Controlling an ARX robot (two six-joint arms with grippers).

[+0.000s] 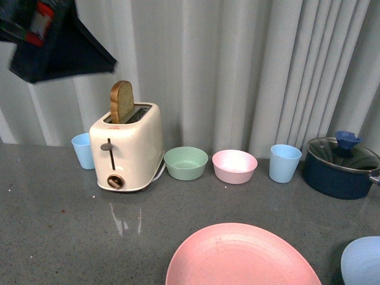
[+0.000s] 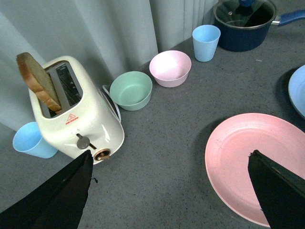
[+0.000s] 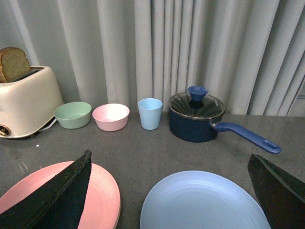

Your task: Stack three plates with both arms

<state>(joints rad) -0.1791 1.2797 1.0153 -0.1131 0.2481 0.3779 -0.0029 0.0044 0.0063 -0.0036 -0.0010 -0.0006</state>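
Left gripper gapes wide, empty, near the pink plate; right gripper equally wide, empty, above the blue plate on the surface.

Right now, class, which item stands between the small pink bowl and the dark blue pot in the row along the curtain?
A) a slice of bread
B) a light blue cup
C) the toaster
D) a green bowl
B: in the front view the light blue cup stands upright between the pink bowl and the dark blue pot, touching neither.
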